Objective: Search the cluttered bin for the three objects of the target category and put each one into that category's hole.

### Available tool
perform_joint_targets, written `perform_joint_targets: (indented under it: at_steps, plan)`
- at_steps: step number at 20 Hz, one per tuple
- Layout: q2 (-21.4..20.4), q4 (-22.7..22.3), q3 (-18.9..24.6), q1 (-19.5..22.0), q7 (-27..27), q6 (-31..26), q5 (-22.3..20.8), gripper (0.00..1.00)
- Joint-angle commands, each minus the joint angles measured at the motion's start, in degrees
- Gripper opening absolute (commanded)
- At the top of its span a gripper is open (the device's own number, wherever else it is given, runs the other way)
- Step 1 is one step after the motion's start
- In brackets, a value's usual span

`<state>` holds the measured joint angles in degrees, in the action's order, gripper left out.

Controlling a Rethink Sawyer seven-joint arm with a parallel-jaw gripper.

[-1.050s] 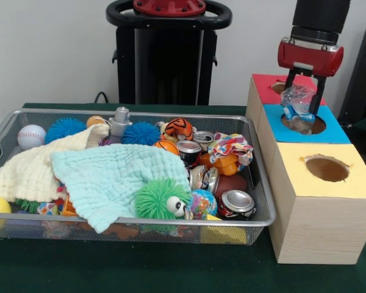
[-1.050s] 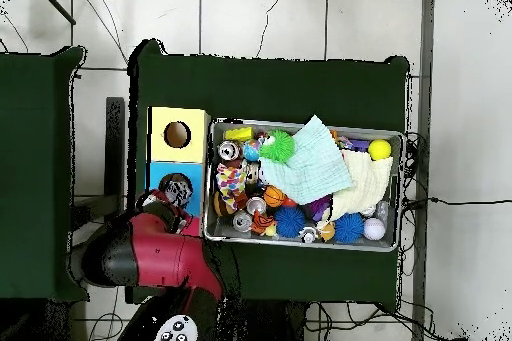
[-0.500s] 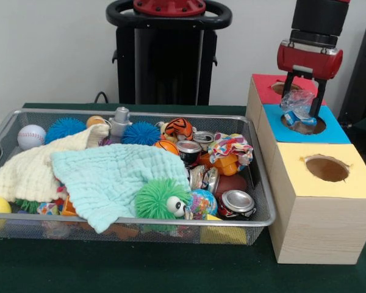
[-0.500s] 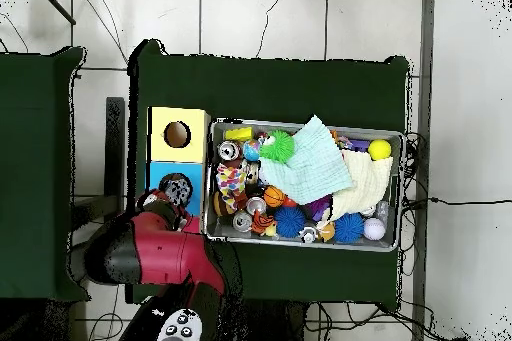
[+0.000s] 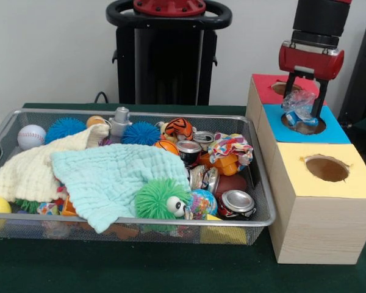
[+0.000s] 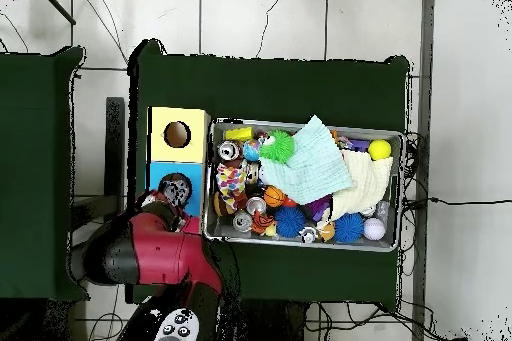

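Note:
My gripper (image 5: 302, 108) hangs over the blue-topped box (image 5: 332, 130), open around a crumpled clear plastic bottle (image 5: 297, 104) with a blue label. The bottle's lower end sits just above the round hole (image 5: 305, 126) in the blue top. In the overhead view the bottle (image 6: 177, 190) shows over the blue box (image 6: 160, 172), with the red arm (image 6: 140, 257) beside it. The wire bin (image 5: 260, 183) holds crushed cans (image 5: 236, 201), one more can (image 5: 188, 149), balls and soft toys.
A red-topped box (image 5: 265, 86) stands behind the blue one and a yellow-topped box (image 5: 357, 180) with its own hole (image 5: 326, 168) in front. A mint cloth (image 5: 110, 177) and a cream cloth (image 5: 30, 171) cover much of the bin. A green fuzzy toy (image 5: 158, 198) lies at the front rim.
The bottle's lower end has come down slightly toward the blue hole. The gripper stays over the same hole, still open around the bottle.

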<state>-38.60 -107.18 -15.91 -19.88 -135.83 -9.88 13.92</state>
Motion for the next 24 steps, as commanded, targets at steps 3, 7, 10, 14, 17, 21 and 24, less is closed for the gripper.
perform_joint_targets:
  at_steps: [3, 7, 10, 14, 17, 21, 24]
  plan:
    - [7.67, 3.51, -0.61, -1.73, -6.56, -1.79, -0.26, 1.0]
    - [9.9, 5.36, -2.22, -2.58, -6.35, -2.54, -0.09, 1.0]
    - [12.12, 6.39, -3.0, -3.11, -6.55, -3.3, 0.21, 1.0]
    - [13.09, 6.45, -1.84, -2.24, -6.36, -2.72, 0.45, 1.0]
    - [12.43, 6.17, -1.19, -1.75, -6.14, -3.4, 0.4, 1.0]
    - [10.92, 6.74, -1.31, -0.83, -4.29, -9.09, -0.5, 1.0]
    - [10.04, 7.48, -2.42, -0.3, -2.14, -14.3, -2.17, 1.0]
